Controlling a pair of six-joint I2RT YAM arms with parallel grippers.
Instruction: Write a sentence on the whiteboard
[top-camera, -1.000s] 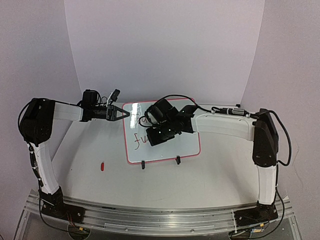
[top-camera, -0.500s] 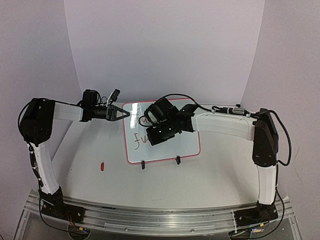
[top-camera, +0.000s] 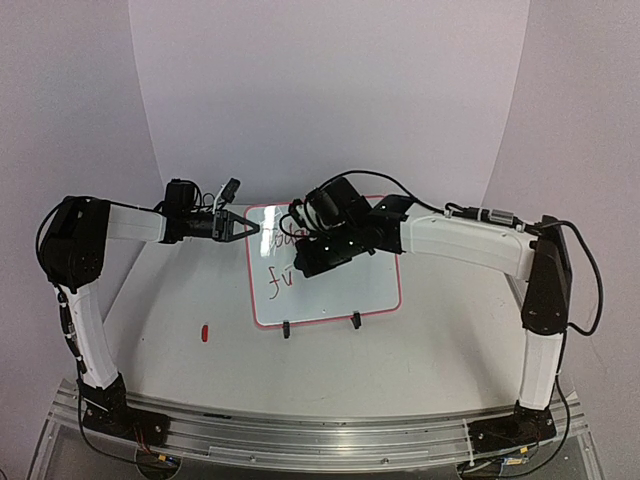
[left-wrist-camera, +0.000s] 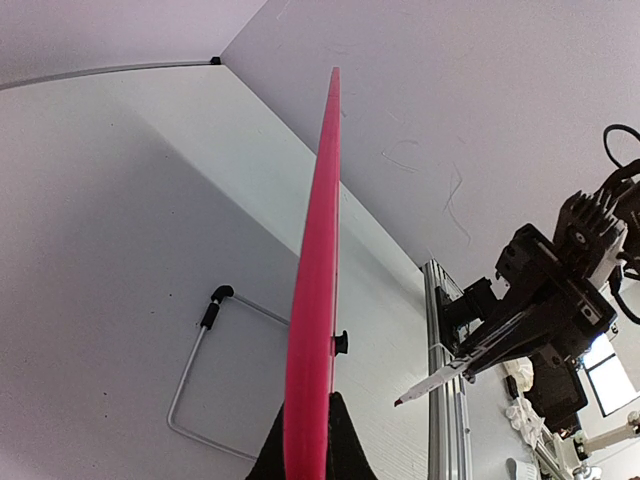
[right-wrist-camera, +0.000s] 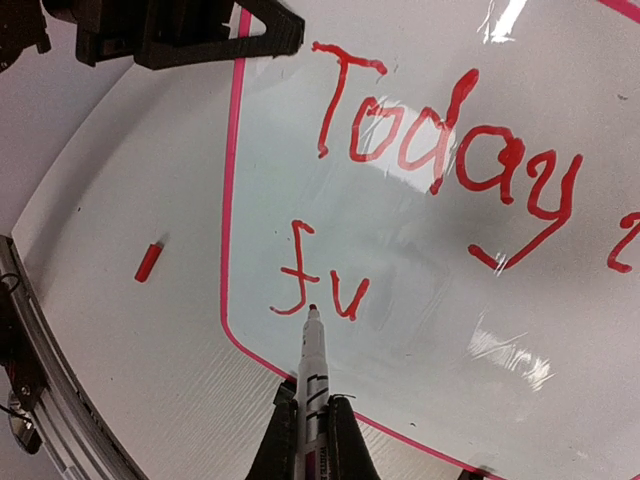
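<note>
Presently: right pincer (right-wrist-camera: 312, 415) clamping marker (right-wrist-camera: 313, 365), tip ahead near "fu" of sentence (right-wrist-camera: 420, 140); left pincer (left-wrist-camera: 308, 425) clamping board (left-wrist-camera: 318, 250) edge.

One whiteboard (top-camera: 340, 300), one marker (right-wrist-camera: 313, 375), one small red piece (top-camera: 204, 332), and two arms: left arm (top-camera: 90, 330), right arm (top-camera: 460, 248).

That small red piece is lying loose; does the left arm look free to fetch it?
Probably not: the path to the red piece is bare, but the left gripper is shut on the whiteboard.
</note>
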